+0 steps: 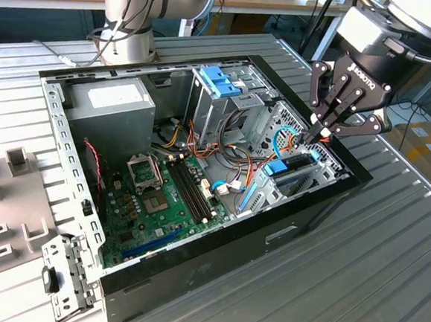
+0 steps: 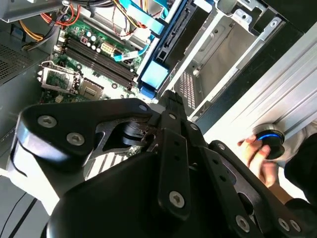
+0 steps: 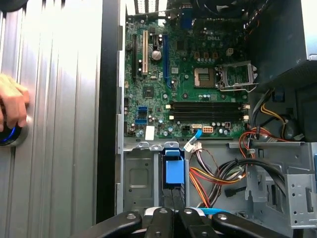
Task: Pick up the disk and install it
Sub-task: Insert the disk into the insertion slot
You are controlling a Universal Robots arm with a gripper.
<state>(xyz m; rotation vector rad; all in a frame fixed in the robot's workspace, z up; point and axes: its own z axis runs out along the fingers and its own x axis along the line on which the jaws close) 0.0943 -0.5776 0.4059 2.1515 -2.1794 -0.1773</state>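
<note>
One arm (image 1: 390, 25) angled down over case (image 1: 324, 207) | fingers (image 3: 166, 223) narrow, tips at upright disk (image 3: 174, 173) — maybe touching.

The computer case (image 1: 191, 278) is glossy black outside and bare grey metal inside. Its motherboard (image 1: 160, 201) is green, speckled with silver solder points, and has 4 black memory slots (image 3: 205, 110) and 1 blue slot. The disk (image 1: 289, 170) has a dark body framed by bright blue rails, with a blue end tab. The latch (image 1: 220, 81) is a paler blue and ridged. The wire bundles (image 3: 213, 176) are orange, red, yellow and black, and a thin cable (image 1: 277, 140) is blue. The gripper (image 1: 313, 136) is black with silver screw heads. The counter (image 1: 386, 264) is silvery grey, striped by lengthwise grooves. The knob (image 2: 270, 139) is black with a glowing blue ring.
</note>
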